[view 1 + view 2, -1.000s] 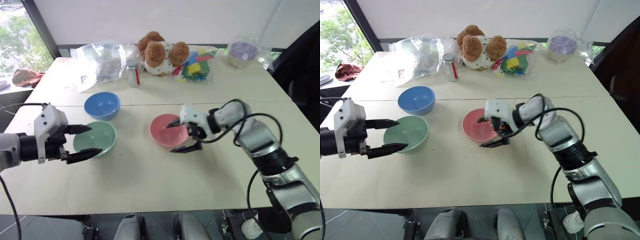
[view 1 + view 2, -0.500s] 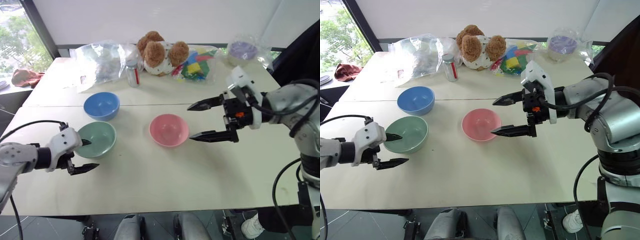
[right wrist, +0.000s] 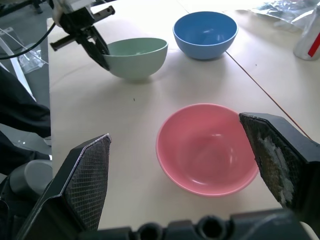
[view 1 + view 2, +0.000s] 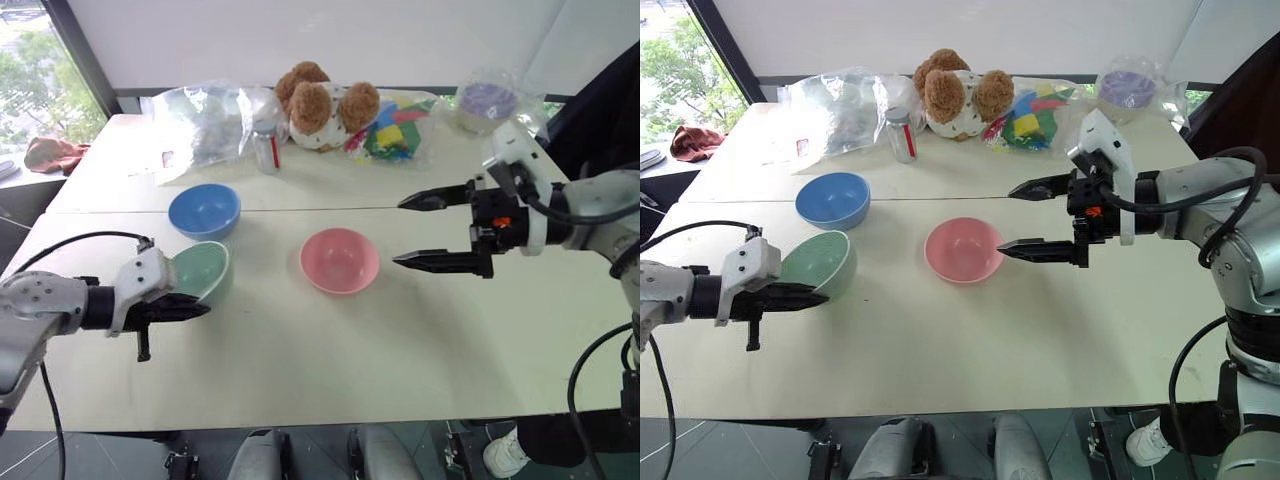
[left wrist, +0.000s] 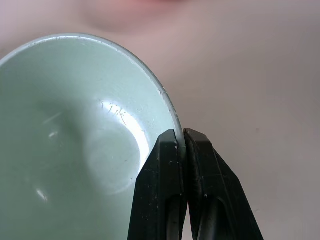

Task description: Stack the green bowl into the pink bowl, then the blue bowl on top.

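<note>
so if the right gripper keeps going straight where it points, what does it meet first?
Probably the light pink round plastic bowl, centred ahead of the right gripper's open jaws in its wrist view; depth is unclear.

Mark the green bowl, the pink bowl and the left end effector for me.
green bowl (image 4: 820,262), right eye view, on its tilted inner wall.
pink bowl (image 4: 339,259), left eye view, on the inside bottom.
left end effector (image 5: 180,141), left wrist view, at the fingertips shut on the green bowl's rim.
</note>
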Motion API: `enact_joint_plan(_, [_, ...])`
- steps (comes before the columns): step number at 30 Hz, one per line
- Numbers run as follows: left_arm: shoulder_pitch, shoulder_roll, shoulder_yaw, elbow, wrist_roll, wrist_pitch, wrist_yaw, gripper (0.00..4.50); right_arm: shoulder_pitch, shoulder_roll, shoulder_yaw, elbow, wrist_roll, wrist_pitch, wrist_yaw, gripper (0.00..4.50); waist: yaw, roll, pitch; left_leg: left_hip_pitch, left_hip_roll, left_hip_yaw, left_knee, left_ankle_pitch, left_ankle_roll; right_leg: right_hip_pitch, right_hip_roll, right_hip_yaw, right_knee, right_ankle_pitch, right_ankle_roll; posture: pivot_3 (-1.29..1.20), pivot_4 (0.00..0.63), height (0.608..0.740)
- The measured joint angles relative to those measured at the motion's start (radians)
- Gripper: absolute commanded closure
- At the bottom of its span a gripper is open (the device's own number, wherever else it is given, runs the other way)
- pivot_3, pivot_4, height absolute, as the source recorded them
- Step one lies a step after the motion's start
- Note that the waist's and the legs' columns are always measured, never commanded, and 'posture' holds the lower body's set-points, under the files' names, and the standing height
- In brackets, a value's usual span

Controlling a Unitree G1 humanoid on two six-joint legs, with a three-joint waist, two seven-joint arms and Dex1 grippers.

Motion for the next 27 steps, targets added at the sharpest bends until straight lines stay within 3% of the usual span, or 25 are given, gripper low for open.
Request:
enact_joint_plan(7, [-0.428,-0.078,-0.171,0.033,-0.04,0.02,-0.128,4.47,0.117,-0.062,-0.069,-0.033,0.042,0.028,-0.034,0.0,0.003,0.001,0.0,0.0,-0.002,0.002,0.003,-0.001,0.003,0.002,0.001,0.0,-0.001,0.0,0.001,0.0,0.15,0.74])
enact_joint_plan(13, [-0.702,-0.297,-0.4,0.27,0.089,-0.136,-0.277,4.47,0.303,-0.129,-0.176,-0.138,0.079,0.067,-0.068,0.0,0.009,0.0,0.0,-0.001,0.0,0.001,0.007,-0.001,0.003,0.003,0.009,0.001,-0.001,0.0,0.001,0.0,0.15,0.74])
enact_joint_plan(19, [-0.833,-0.465,-0.549,0.506,0.196,-0.326,-0.374,4.47,0.4,-0.133,-0.28,-0.224,0.119,0.103,-0.136,0.0,0.002,0.0,0.0,-0.001,0.0,0.001,0.007,-0.001,0.003,0.003,0.01,0.004,0.0,0.001,0.002,0.0,0.15,0.74])
enact_joint_plan(26, [-0.93,-0.547,-0.672,0.722,0.313,-0.574,-0.383,4.47,0.455,-0.133,-0.353,-0.284,0.174,0.137,-0.212,0.0,0.002,0.0,0.0,-0.001,0.0,0.001,0.007,-0.001,0.003,0.003,0.01,0.004,0.0,0.001,0.002,0.0,0.15,0.74])
enact_joint_plan(27, [-0.931,-0.556,-0.68,0.743,0.332,-0.602,-0.383,3.83,0.462,-0.133,-0.362,-0.289,0.181,0.14,-0.22,0.0,0.003,0.0,0.0,-0.001,0.0,0.001,0.007,-0.001,0.004,0.003,0.01,0.004,0.0,0.001,0.002,0.0,0.15,0.74])
